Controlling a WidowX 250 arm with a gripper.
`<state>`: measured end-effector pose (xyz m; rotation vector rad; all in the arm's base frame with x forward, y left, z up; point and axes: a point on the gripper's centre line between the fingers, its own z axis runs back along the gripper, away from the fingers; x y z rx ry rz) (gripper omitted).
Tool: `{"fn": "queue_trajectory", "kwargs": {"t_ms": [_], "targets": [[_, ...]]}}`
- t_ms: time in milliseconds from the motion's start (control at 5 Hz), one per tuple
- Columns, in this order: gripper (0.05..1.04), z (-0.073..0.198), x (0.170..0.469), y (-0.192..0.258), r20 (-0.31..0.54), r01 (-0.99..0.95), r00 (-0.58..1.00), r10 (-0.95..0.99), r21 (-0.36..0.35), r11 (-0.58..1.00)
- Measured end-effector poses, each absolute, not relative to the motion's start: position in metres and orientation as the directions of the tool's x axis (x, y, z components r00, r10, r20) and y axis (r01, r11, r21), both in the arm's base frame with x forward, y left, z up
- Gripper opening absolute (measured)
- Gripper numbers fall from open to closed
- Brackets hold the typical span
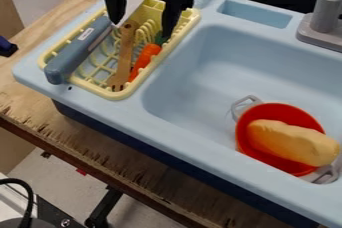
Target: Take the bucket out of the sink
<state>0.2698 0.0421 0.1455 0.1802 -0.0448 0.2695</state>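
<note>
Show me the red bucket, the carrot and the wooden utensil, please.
Red bucket [277,110]: camera view, on its far inner wall.
Carrot [144,61]: camera view, on the middle of its orange body.
Wooden utensil [125,52]: camera view, on its handle.

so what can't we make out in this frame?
Camera view:
Bucket floor: mostly hidden by the yellow food piece in it.
Bucket underside: hidden by its own body.
Arm above the gripper: cut off, top edge.
Faucet top: cut off, top edge.
Sink right side: cut off, right edge.
</note>
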Motion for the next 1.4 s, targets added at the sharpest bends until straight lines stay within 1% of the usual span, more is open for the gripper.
{"fn": "queue_trajectory", "kwargs": {"t_ms": [200, 400, 600, 800, 1000, 1200, 1400], "targets": [[1.0, 0.139, 0.268, 0.042, 0.043, -0.264, 0.964, 0.261, 0.177, 0.948], [0.999, 0.149, 0.268, 0.047, 0.084, -0.247, 0.968, 0.235, 0.203, 0.947], [1.0, 0.161, 0.268, 0.059, 0.081, -0.23, 0.972, 0.219, 0.165, 0.959], [1.0, 0.16, 0.264, 0.069, 0.066, -0.23, 0.973, 0.223, 0.127, 0.965], [1.0, 0.159, 0.26, 0.061, 0.028, -0.207, 0.978, 0.206, 0.048, 0.977], [1.0, 0.158, 0.263, 0.035, 0.015, -0.223, 0.975, 0.223, -0.007, 0.975], [1.0, 0.151, 0.258, -0.006, -0.028, -0.188, 0.982, 0.187, -0.051, 0.981]]}}
